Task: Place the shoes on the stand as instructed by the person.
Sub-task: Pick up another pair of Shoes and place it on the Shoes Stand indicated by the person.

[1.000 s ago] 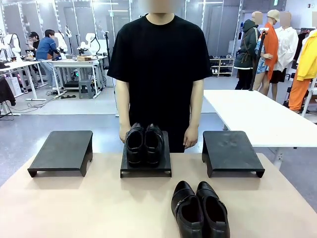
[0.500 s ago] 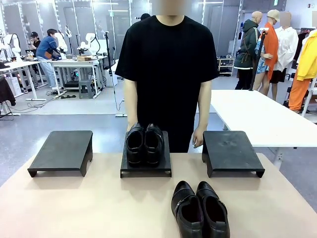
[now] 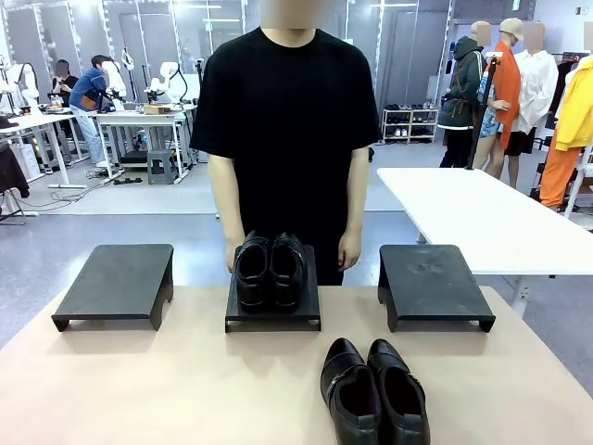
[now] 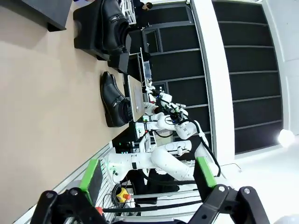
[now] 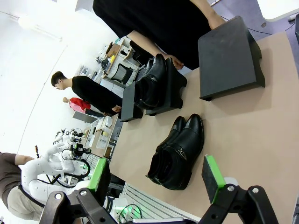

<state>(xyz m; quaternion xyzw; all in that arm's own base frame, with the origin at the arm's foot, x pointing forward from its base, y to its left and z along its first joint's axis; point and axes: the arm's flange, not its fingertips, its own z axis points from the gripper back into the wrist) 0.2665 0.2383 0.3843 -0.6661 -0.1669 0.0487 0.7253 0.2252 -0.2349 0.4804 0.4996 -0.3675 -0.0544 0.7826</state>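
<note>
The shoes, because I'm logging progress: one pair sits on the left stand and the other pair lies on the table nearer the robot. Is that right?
Not quite. The front view shows the first pair on the middle stand, not the left stand; the other pair does lie on the table nearer the robot.
</note>
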